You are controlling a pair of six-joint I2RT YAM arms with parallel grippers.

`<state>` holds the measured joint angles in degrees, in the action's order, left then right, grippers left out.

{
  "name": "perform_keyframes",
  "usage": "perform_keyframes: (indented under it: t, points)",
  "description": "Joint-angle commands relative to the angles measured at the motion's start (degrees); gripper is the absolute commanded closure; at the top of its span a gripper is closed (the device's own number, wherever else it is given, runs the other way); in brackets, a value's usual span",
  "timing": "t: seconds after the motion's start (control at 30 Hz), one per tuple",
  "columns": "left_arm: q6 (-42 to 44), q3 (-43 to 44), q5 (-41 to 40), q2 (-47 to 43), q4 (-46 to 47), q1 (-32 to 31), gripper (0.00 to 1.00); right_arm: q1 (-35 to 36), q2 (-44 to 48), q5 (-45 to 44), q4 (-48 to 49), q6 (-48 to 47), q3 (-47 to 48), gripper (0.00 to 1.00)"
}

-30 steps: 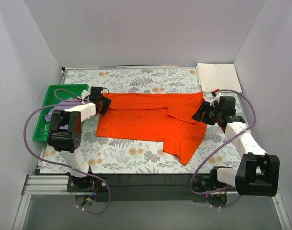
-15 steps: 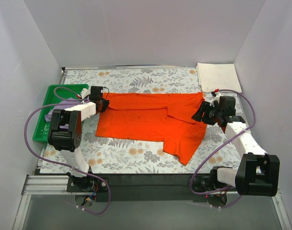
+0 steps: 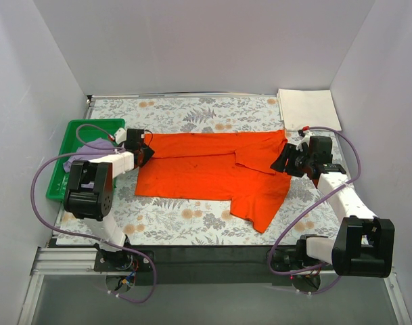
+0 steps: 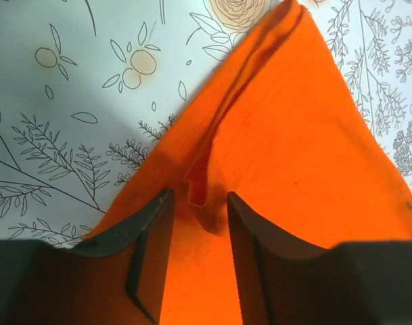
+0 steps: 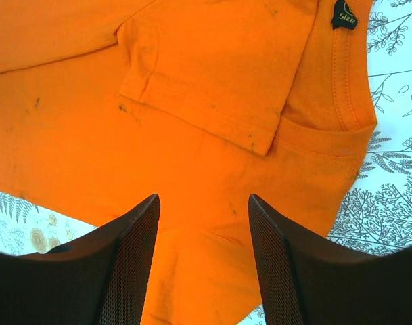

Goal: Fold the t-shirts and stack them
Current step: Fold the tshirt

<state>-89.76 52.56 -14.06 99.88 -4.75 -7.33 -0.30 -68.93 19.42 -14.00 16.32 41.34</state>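
Note:
The bright orange t-shirt (image 3: 212, 169) lies spread on the floral table, one sleeve folded in and the other hanging towards the front. My left gripper (image 3: 147, 152) is low at the shirt's left edge. In the left wrist view (image 4: 199, 196) its jaws stand a little apart over a raised fold of orange cloth (image 4: 293, 135). My right gripper (image 3: 281, 162) is at the shirt's right edge by the collar. It is about half open above the cloth (image 5: 192, 81) in the right wrist view (image 5: 202, 198). The pale lilac shirt (image 3: 90, 147) lies crumpled in the tray. The cream-white shirt (image 3: 307, 108) lies folded at the back right.
A green plastic tray (image 3: 70, 135) stands at the left edge beside my left arm. White walls close the table on three sides. A black size label (image 5: 344, 13) shows inside the orange shirt's collar.
My left gripper has shifted a little towards the front along the shirt's left edge. The right arm has not visibly moved, but the shirt's left part has shifted slightly towards the front.

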Motion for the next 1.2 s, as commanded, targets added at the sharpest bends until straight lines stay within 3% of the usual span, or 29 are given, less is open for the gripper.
perform_keyframes:
  t: [0.0,0.23,0.4,0.73,0.9,1.17]
  points:
    - [3.5,-2.4,-1.1,-2.7,-1.4,0.0,0.62,0.2,1.6,-0.5,-1.1,-0.1,-0.7,0.48]
    - [7.0,-2.5,-3.2,-9.5,-5.7,0.0,0.48,0.2,2.9,-7.0,-6.2,0.1,0.0,0.47]
    - [12.4,-3.2,-4.7,-21.7,-13.6,0.0,0.43,0.2,4.1,-10.9,-11.5,1.3,-0.6,0.44]
    - [10.6,-17.6,-1.5,-39.4,-25.9,-0.1,0.41,0.2,4.2,-13.3,-16.0,3.3,-6.0,0.47]
    - [7.5,-22.5,-0.1,-39.3,-25.3,0.0,0.43,0.2,4.1,-13.4,-15.1,3.5,-7.2,0.48]
    - [6.9,-22.7,0.4,-34.5,-23.2,0.0,0.49,0.2,4.1,-13.5,-13.7,3.3,-8.8,0.48]
